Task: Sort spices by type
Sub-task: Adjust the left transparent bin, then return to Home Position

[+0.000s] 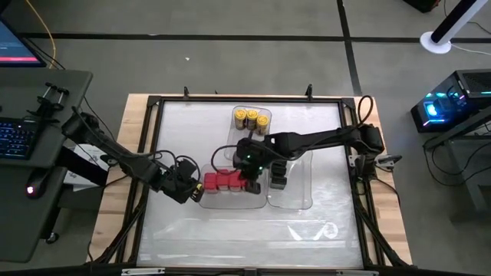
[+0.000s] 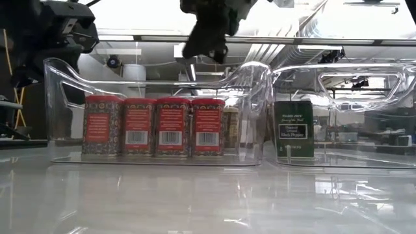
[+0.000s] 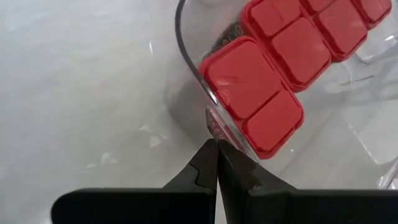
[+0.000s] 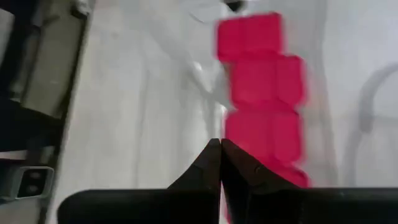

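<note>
Several red square-topped spice tins stand upright in a row inside a clear tray at mid-table. Three round yellow-lidded jars stand in a tray at the far side. Dark blocky tins stand in the tray to the right. My left gripper is shut, at the left end of the red tins' tray. My right gripper is shut and hangs above the right end of the red row, clear of it. My left gripper's shut fingertips stand right at the curved rim of the clear tray's left end, slanting down from the table's left. I cannot tell whether they touch the rim.
The clear trays sit side by side, their tall handled walls rising above the tins. A dark frame borders the white table top. Open table surface lies toward the near edge. A desk with a keyboard stands beyond the left edge.
</note>
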